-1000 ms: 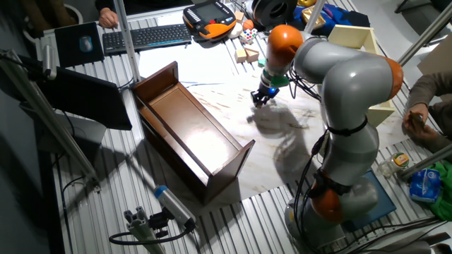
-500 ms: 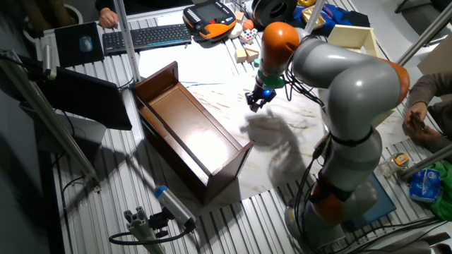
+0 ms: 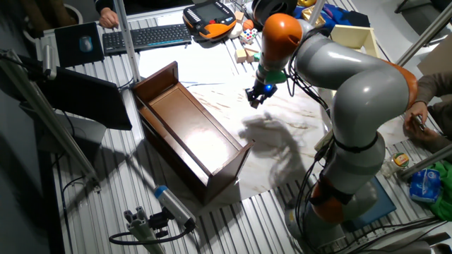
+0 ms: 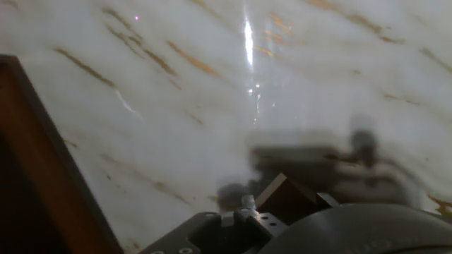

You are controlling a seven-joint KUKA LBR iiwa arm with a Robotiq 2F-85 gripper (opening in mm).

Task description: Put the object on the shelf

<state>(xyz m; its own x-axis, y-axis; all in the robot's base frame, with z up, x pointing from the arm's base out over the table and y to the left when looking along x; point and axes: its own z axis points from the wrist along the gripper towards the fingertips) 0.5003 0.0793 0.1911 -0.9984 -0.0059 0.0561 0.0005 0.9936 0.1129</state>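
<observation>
My gripper point(image 3: 255, 98) hangs in the air above the white marble board, a little right of the dark brown shelf point(image 3: 185, 131). Its fingers are closed. In the hand view a small tan-brown wooden cube point(image 4: 287, 199) sits between the fingers at the bottom edge, held above the marble. The shelf's dark edge point(image 4: 42, 169) shows at the left of the hand view. The shelf lies open side up with taller end panels, and its inside holds nothing.
A cream-white box shelf point(image 3: 364, 49) stands at the back right. Pale wooden blocks point(image 3: 247, 53), a keyboard point(image 3: 146, 37) and an orange pendant point(image 3: 210, 17) lie at the back. A person's hand point(image 3: 413, 123) is at the right edge.
The gripper has risen from the marble and moved left toward the shelf, carrying the cube. Its shadow on the board has shifted left.
</observation>
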